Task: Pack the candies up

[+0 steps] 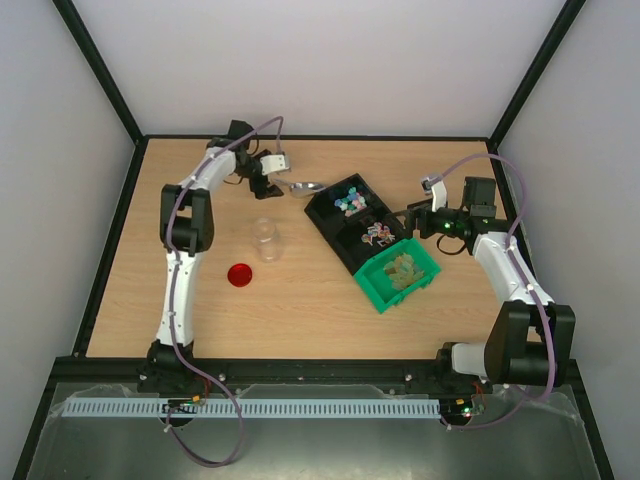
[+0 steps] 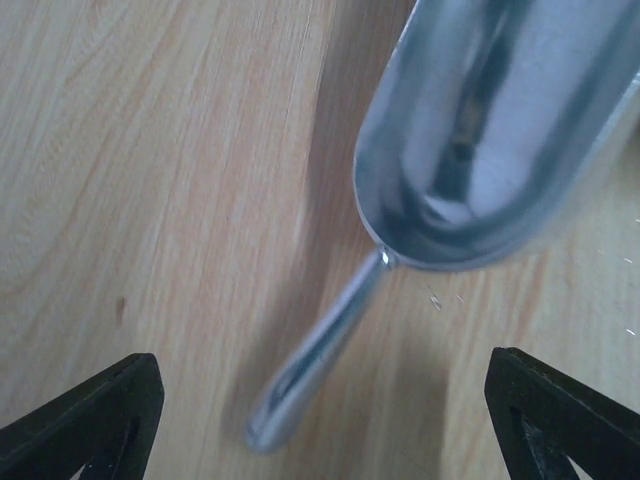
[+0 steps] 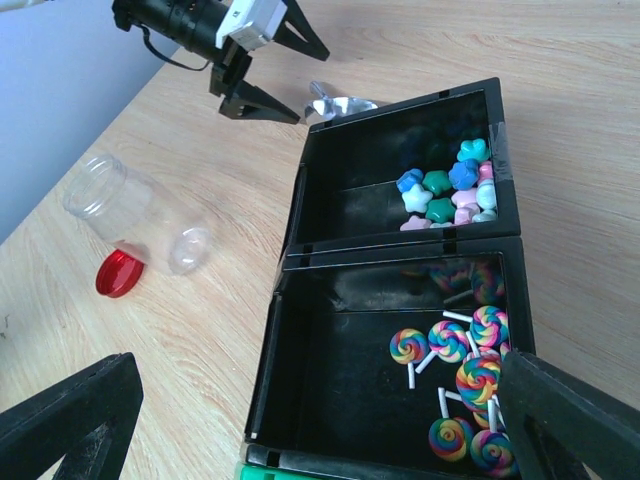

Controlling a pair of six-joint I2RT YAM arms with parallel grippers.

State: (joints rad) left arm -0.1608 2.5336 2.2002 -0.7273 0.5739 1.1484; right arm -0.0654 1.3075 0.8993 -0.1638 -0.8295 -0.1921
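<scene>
The candies lie in bins: pastel star candies (image 1: 350, 203) (image 3: 450, 190) in the far black bin, mixed-colour lollipops (image 1: 378, 233) (image 3: 470, 380) in the near black bin, and greenish-tan ones (image 1: 405, 268) in the green bin. A clear jar (image 1: 265, 240) (image 3: 140, 215) stands open beside its red lid (image 1: 240, 275) (image 3: 120, 272). The silver scoop (image 1: 305, 187) (image 2: 480, 130) lies empty on the table. My left gripper (image 1: 270, 178) (image 2: 320, 425) is open above the scoop's handle (image 2: 320, 350), not touching it. My right gripper (image 1: 412, 215) (image 3: 320, 430) is open and empty over the lollipop bin.
The black bins (image 1: 335, 222) and the green bin (image 1: 378, 290) sit in a diagonal row right of centre. The table's back wall is close behind the left gripper. Bare wood (image 1: 200, 320) lies at the front left.
</scene>
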